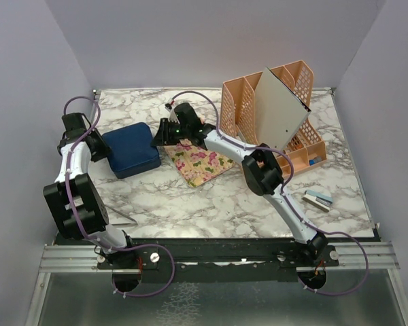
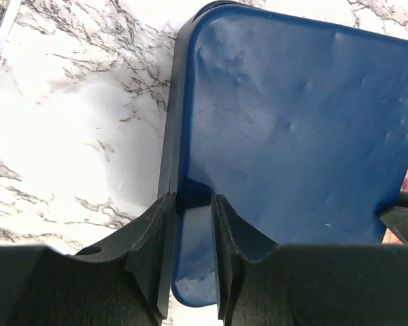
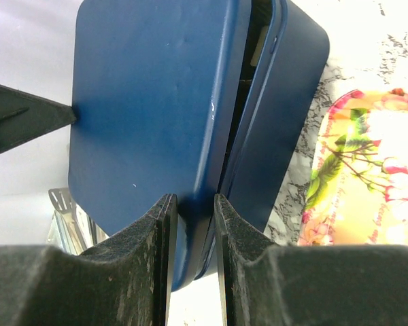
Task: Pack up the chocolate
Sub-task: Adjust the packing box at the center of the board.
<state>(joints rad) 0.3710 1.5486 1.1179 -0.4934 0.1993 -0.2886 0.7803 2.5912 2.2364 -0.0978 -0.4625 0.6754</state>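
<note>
The left arm folds at the elbow, its left gripper [image 2: 190,224] pinched narrowly on one rim of the dark blue lid [image 2: 292,115]. The right arm stretches across, and the right gripper [image 3: 190,217] clamps the opposite rim. The lid is tilted off the box base [image 3: 285,102], leaving a dark gap. The chocolate, and which way it lies, cannot be made out. A floral tray [image 1: 200,163] lies just beside the box.
</note>
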